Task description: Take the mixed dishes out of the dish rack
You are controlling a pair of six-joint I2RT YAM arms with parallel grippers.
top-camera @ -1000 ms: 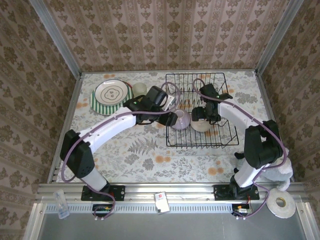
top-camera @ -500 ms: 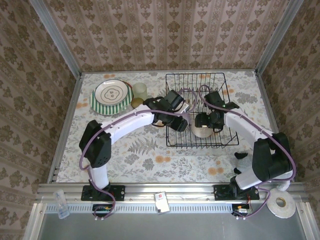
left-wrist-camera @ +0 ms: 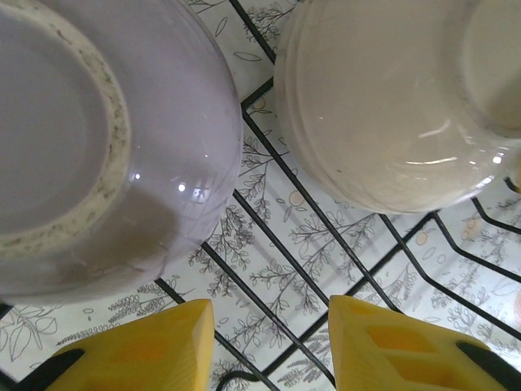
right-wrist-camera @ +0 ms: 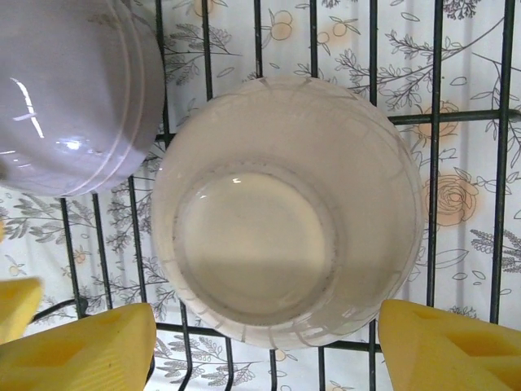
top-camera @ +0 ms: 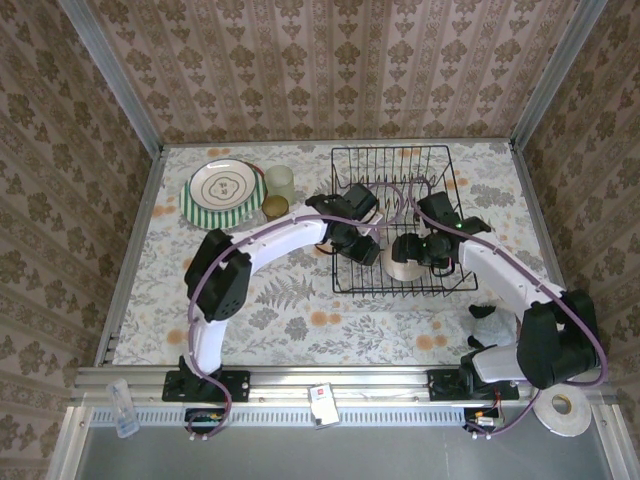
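Jaws of the left tool (left-wrist-camera: 269,342) stand apart, with nothing between them but the black wires of the dish rack (top-camera: 390,149) and the floral desk (top-camera: 290,310) beneath. Just beyond its yellow tips the lavender bowl (left-wrist-camera: 89,138) lies upside down, cut off at the frame's edge. The cream bowl (left-wrist-camera: 391,98) sits beside it across a narrow gap.

The right tool (right-wrist-camera: 264,334) is open wide, with a yellow finger on either side of the near rim of the overturned cream bowl. A strip of rack shows between one finger and the bowl. Contact on the other side cannot be made out.

From above, the two wrists hide most of both bowls, which sit in the rack's near half. Well apart, at the desk's far left, a ring-patterned cream plate (top-camera: 222,185) rests on a green-white striped plate (top-camera: 193,208). A pale-green cup (top-camera: 280,180) and an amber cup (top-camera: 274,207) stand just beside them. Whether more plates lie in that stack cannot be told.
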